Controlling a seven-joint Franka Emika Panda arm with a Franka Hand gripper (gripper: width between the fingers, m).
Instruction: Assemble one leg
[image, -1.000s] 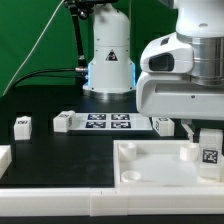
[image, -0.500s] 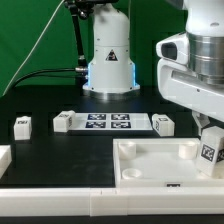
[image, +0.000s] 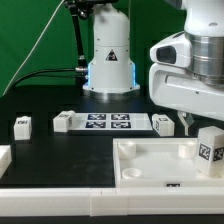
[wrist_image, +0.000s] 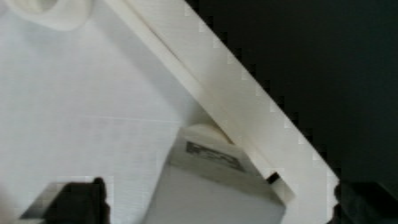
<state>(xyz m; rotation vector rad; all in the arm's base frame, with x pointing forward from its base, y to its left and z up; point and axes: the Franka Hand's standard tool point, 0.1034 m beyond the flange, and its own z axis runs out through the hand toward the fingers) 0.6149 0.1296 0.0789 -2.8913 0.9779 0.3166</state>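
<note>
The gripper (wrist_image: 217, 205) is shown in the wrist view with its two dark fingertips (wrist_image: 71, 203) set wide apart. Nothing is seen clamped between them, so it is judged to be spread and empty. In the exterior view most of the gripper is hidden under the arm (image: 188, 80), and only a pale grey stub of a finger is made out beneath it.

The leg (image: 208, 146) is found just below that stub and a little toward the exterior view's right. It stands upright at the corner of the white panel (image: 150, 165), its long axis vertical and its tag turned toward the camera. Whether it is already seated in the corner socket cannot be told.

In the wrist view a tagged grey face, taken to be the same leg, is seen ahead of the gap between the fingers, tight against the panel's raised rim. A short descent along the leg's vertical axis is therefore judged to be what a grasp requires.
</note>
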